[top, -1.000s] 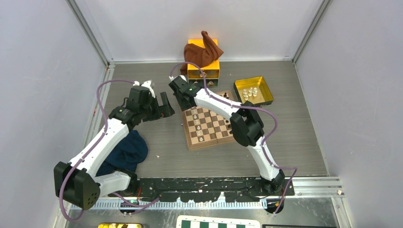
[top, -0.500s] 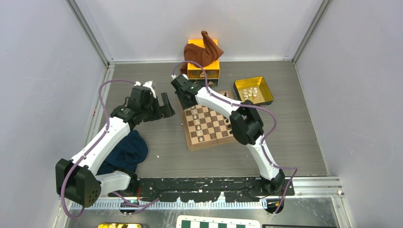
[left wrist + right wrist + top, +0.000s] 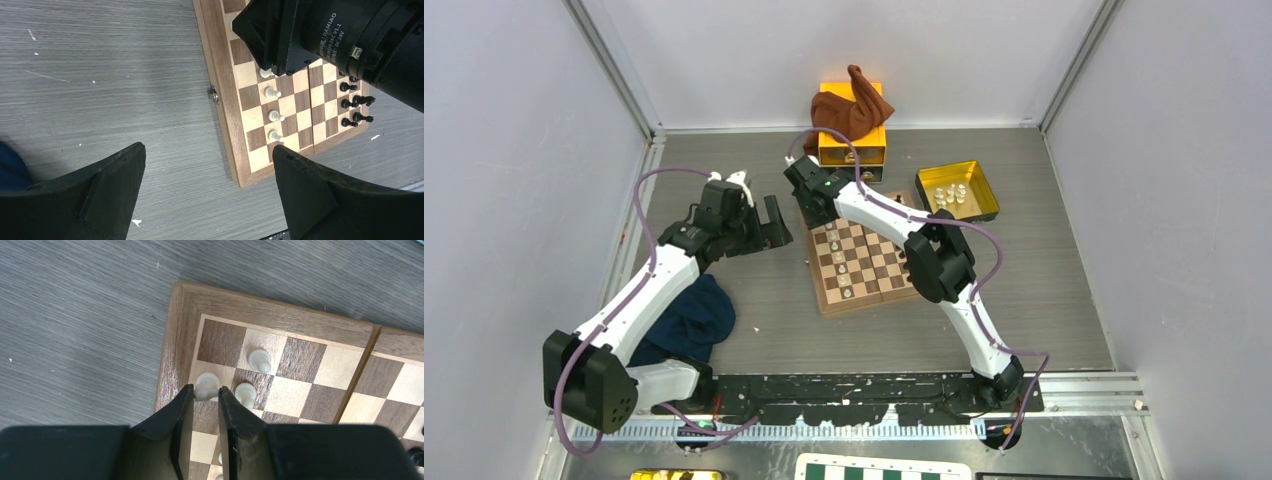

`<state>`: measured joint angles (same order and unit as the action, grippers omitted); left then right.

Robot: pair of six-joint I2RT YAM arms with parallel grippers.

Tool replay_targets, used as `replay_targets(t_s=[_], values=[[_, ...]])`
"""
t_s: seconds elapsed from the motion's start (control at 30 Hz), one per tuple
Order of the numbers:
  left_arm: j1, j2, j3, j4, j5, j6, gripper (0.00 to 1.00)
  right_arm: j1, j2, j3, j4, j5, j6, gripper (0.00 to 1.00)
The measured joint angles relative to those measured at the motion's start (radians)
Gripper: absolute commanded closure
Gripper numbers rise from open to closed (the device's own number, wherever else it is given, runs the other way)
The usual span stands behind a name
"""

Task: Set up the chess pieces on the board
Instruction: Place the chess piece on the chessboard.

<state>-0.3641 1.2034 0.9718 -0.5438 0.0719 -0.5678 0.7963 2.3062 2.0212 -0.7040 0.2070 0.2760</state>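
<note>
Right gripper [image 3: 205, 390] pinches a white piece [image 3: 206, 381] at its very tips, above a corner of the board [image 3: 175, 335]. Left gripper [image 3: 208, 149] gapes empty, off the board. Risk, we judge: another piece [image 3: 245, 392] stands just outside one jaw, so opening could topple it.

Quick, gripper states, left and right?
Left gripper: open, empty.
Right gripper: closed on a white chess piece at the board corner.

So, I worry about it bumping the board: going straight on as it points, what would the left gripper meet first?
Probably the grey table beside the board's border. The left gripper is open and aimed down there, though one finger looks close to the board's edge; depth is unclear.
</note>
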Motion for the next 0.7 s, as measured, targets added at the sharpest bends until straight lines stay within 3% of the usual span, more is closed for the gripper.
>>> replay_targets(t_s=[0.7], values=[[0.000,0.015,0.000,0.001,0.008,0.000,0.02,0.000,0.002,0.000,0.000,-0.002,0.000,0.70]])
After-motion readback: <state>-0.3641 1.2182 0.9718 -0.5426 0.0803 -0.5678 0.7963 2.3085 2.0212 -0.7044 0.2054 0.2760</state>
